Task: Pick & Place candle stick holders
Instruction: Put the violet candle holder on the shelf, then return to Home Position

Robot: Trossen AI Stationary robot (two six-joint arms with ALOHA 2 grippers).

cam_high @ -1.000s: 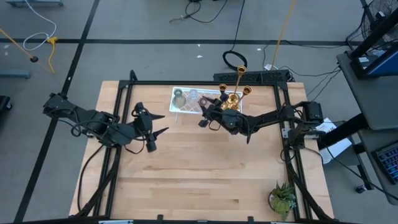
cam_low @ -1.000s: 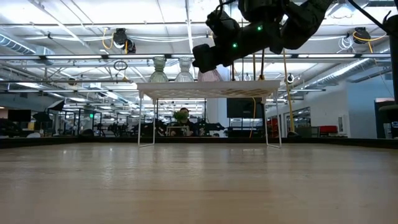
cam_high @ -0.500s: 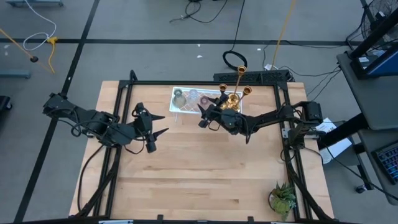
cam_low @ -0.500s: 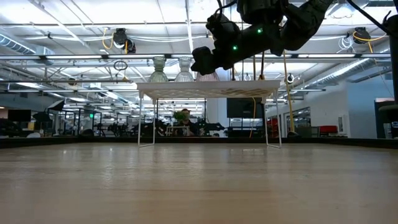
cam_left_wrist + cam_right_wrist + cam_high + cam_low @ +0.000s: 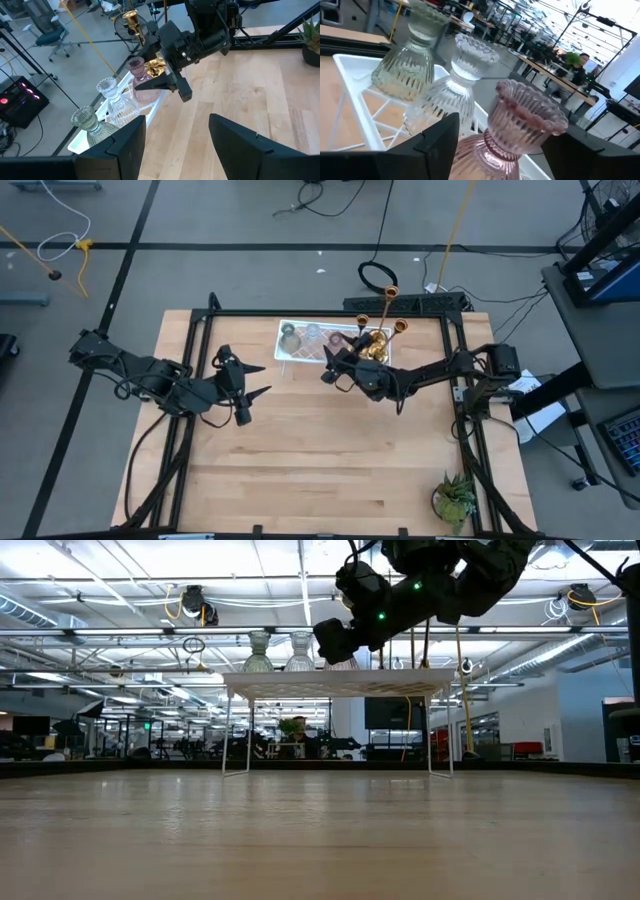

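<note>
Reaching over the wooden worktop (image 5: pixel 330 450), the right gripper (image 5: pixel 150 84) is hanging just beside the white tray (image 5: pixel 300 356) at the far edge, with its jaws open and the pinkish glass holder between them; the left gripper (image 5: pixel 255 393) is waiting with open jaws, well apart from the tray; three glass holders are standing in a row on the tray, the greenish one (image 5: pixel 410 57), the clear one (image 5: pixel 460 82) and the pinkish one (image 5: pixel 517 127); the gold holders (image 5: pixel 385 325) are standing beside them; I think the pinkish one is next, so the jaws should close gently around its thin neck, keeping off the clear one; the short gold holder is partly hidden behind the arm.
</note>
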